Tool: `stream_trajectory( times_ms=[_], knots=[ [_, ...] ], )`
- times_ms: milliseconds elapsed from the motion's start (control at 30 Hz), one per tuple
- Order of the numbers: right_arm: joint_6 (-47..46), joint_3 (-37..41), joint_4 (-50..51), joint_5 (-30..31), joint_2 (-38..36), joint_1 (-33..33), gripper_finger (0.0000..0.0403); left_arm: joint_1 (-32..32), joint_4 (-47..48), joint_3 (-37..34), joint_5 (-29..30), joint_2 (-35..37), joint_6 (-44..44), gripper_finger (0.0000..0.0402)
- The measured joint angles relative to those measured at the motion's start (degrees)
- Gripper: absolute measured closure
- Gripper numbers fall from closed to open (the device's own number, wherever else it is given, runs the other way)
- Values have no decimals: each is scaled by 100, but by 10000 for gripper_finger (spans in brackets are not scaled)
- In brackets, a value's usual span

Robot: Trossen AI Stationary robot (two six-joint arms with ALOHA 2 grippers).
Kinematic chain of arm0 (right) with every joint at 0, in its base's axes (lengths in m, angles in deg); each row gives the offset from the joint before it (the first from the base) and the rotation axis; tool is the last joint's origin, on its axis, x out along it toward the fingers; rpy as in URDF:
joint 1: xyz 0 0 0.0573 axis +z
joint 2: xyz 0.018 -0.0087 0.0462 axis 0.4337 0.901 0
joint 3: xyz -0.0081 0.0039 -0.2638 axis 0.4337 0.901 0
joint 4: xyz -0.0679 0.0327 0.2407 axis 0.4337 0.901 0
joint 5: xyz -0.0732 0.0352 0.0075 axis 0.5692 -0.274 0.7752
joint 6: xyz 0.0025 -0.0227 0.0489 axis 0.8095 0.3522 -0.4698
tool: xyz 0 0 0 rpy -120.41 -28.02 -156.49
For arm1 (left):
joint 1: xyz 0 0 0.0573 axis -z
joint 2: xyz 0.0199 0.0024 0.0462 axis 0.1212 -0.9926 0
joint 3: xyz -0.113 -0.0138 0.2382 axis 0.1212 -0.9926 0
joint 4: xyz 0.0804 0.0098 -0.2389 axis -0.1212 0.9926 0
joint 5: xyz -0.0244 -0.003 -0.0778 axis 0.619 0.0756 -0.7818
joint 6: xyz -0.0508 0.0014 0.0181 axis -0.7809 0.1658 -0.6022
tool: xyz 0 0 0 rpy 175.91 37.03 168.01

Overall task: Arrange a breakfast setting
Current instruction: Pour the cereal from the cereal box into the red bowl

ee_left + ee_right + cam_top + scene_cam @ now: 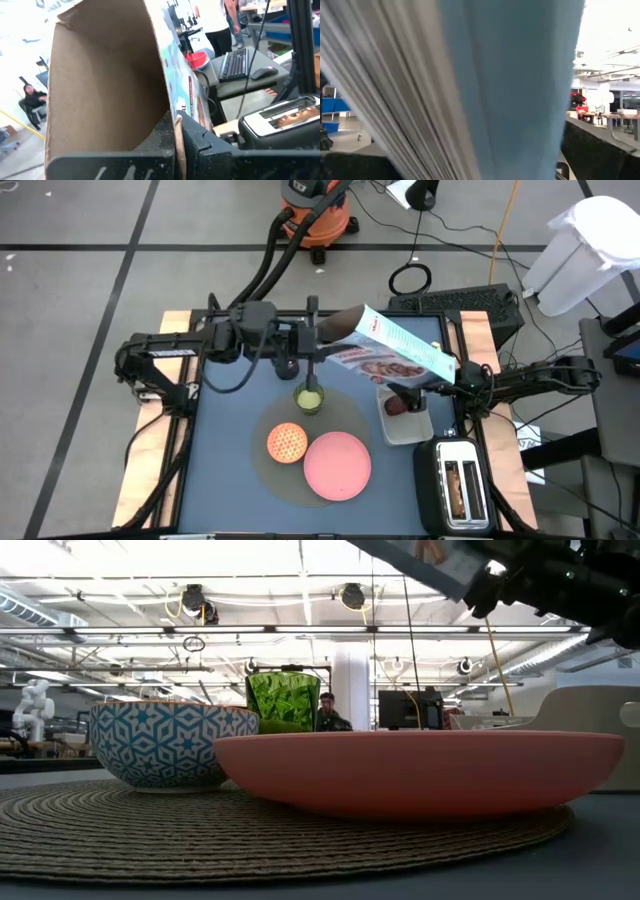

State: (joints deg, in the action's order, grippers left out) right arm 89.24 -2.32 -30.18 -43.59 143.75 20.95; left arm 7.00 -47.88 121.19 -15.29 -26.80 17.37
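Note:
The cereal box (pixel 395 355) hangs tilted above the table's far right part, and shows in the low view as the box (pixel 420 560). My left gripper (pixel 318 332) is shut on its open end. My right gripper (pixel 452 377) is open around its other end. On the round mat (pixel 262 480) stand the green cup (pixel 310 398), the orange bowl (pixel 287 442) and the pink plate (pixel 337 464). A dark red fruit (pixel 397 406) lies in the clear tub (pixel 408 425). A toast slice (pixel 460 488) sticks up in the toaster. My left gripper pinches one cardboard wall at the box's open end (pixel 178 131), with one finger inside the box and one outside. It reaches in level from the table's left. The box is lifted clear. My right gripper has the box's closed end (pixel 510 100) between its widely spread fingers (pixel 600 150), reaching from the table's right and slanting upward. The box fills the space between them and sits clear of the table, tilted.
The black toaster (pixel 458 480) stands at the near right, beside the tub. In the low view the plate (pixel 420 772), the bowl (pixel 165 745) and the cup (pixel 284 700) stand close together on the mat. A keyboard (pixel 470 302) lies beyond the far edge.

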Motion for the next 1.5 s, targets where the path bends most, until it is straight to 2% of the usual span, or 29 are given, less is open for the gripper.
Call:
stream_trajectory(
  times_ms=[233,667,800,1200,1500],
  knots=[
    [-2,0,-43,4,8,0,50,0,32,0,9,-8,-5,401],
    [-236,-1,-43,6,10,0,199,0,108,0,29,-8,-117,401],
    [-236,-2,-43,7,10,0,231,0,111,2,34,-8,-134,393],
    [-309,-2,-25,4,12,0,242,0,94,13,34,5,-927,289],
    [-371,-2,52,1,8,0,242,15,1326,15,30,586,-1828,277]
  ],
)
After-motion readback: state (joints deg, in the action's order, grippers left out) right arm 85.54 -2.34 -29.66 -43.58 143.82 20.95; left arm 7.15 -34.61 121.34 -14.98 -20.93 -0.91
